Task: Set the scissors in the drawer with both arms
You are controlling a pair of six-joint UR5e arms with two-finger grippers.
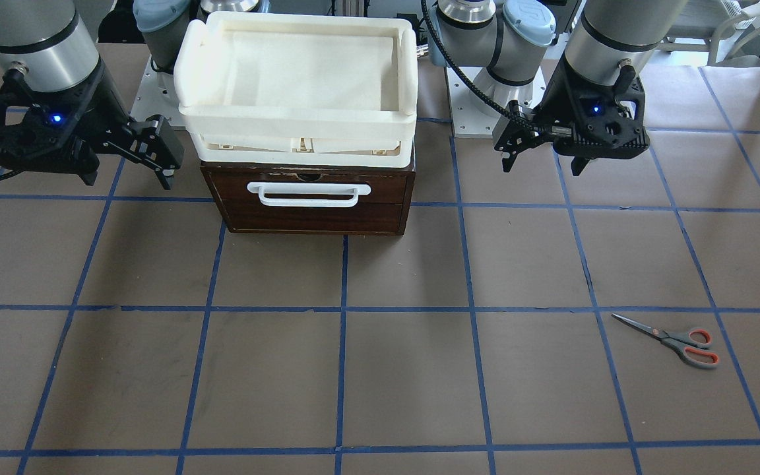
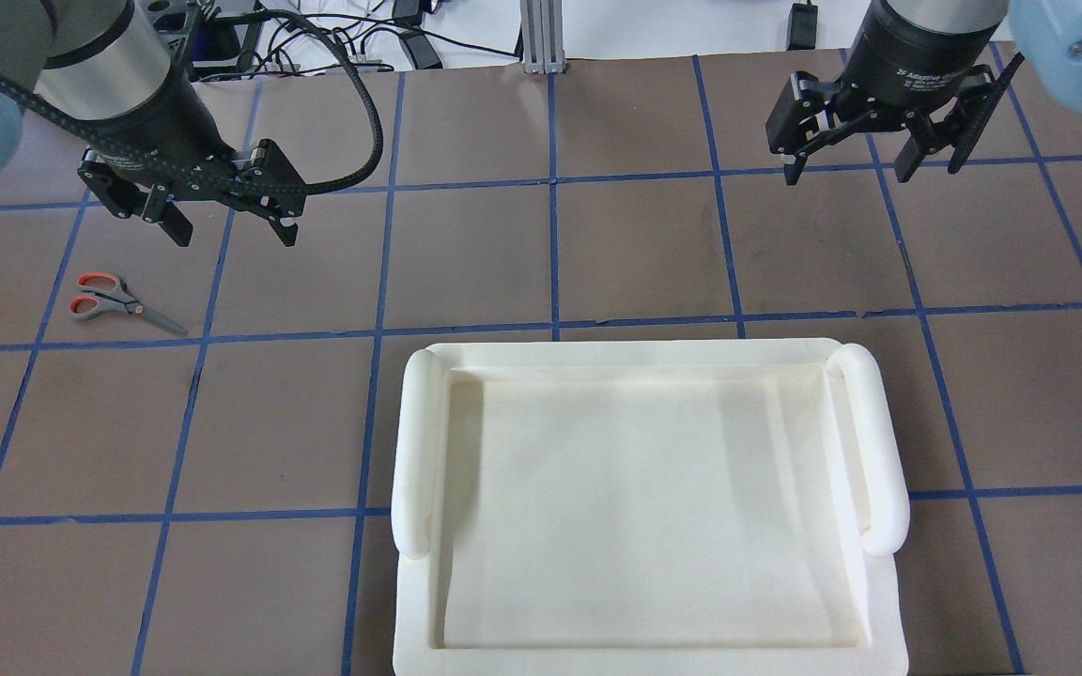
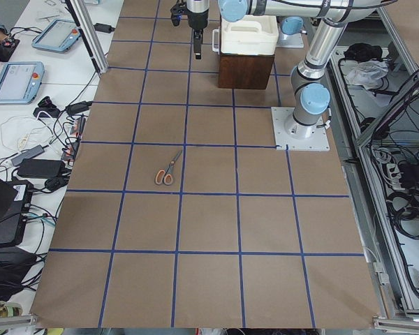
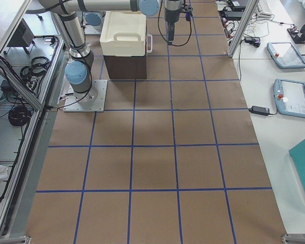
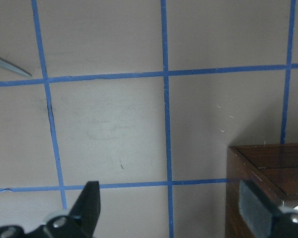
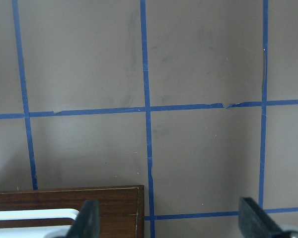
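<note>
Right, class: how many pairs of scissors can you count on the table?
1. The scissors lie flat on the table on the robot's left side, near the left gripper, well away from the closed drawer. More could be hidden inside it.

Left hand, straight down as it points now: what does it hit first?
Likely the bare table. The scissors lie off to one side of the left hand, the drawer farther off.

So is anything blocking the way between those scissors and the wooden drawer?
Nothing lies on the table between the scissors and the drawer. But the drawer is shut, its white handle untouched, so its own front bars the way until it is pulled open.
</note>
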